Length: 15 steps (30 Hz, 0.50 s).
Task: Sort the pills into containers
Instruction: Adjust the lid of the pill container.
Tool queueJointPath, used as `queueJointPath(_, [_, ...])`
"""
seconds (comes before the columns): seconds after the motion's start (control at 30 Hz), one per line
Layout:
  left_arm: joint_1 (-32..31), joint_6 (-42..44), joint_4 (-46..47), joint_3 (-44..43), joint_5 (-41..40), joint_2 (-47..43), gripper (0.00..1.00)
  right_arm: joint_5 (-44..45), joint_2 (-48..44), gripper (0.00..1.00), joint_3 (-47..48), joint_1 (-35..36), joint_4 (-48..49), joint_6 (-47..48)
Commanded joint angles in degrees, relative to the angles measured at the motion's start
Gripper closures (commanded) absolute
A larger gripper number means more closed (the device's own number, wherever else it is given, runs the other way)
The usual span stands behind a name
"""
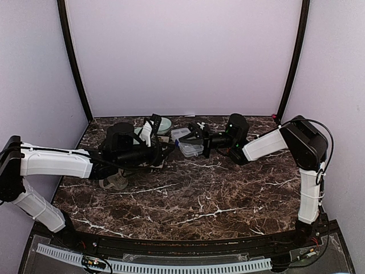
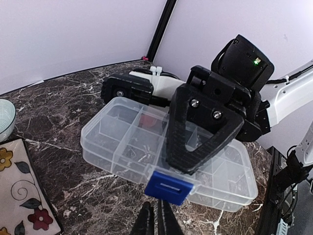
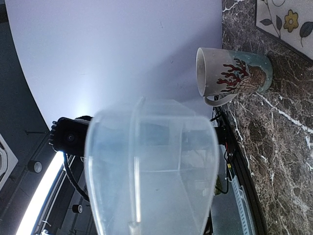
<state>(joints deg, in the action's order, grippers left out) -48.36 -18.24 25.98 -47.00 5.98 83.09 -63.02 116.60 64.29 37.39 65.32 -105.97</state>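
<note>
The clear organiser box [image 2: 127, 142] with its grid of containers and a blue latch [image 2: 167, 187] is held in the air above the marble table [image 1: 191, 147]. My right gripper [image 1: 199, 141] is shut on it. One black finger [image 2: 195, 132] lies across the lid, and the blurred box [image 3: 151, 171] fills the right wrist view and hides the fingers there. My left gripper [image 2: 153, 203] is shut and empty, its tips just short of the blue latch. A reddish spot [image 2: 148, 121] shows in a far cell; I cannot tell if it is a pill. No other pills show.
A cream mug with a red coral print [image 3: 230, 73] stands near the left arm [image 1: 116, 181]. A pale green bowl [image 1: 163, 124] sits by the back wall, its rim showing in the left wrist view [image 2: 5, 117]. A floral mat [image 2: 22, 191] lies left of the box.
</note>
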Motion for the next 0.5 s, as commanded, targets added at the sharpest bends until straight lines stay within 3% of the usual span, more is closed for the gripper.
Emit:
queueJointPath(0.0, [0.2,-0.1,-1.0,-0.5,0.8,-2.3,0.92,-0.2,-0.9,1.00,0.5,-0.1,-1.8,3.4])
queueJointPath(0.47, [0.2,0.2,-0.6,-3.1,2.8,0.7,0.93,-0.4,-1.0,1.00,1.1,0.4,-2.6,3.9])
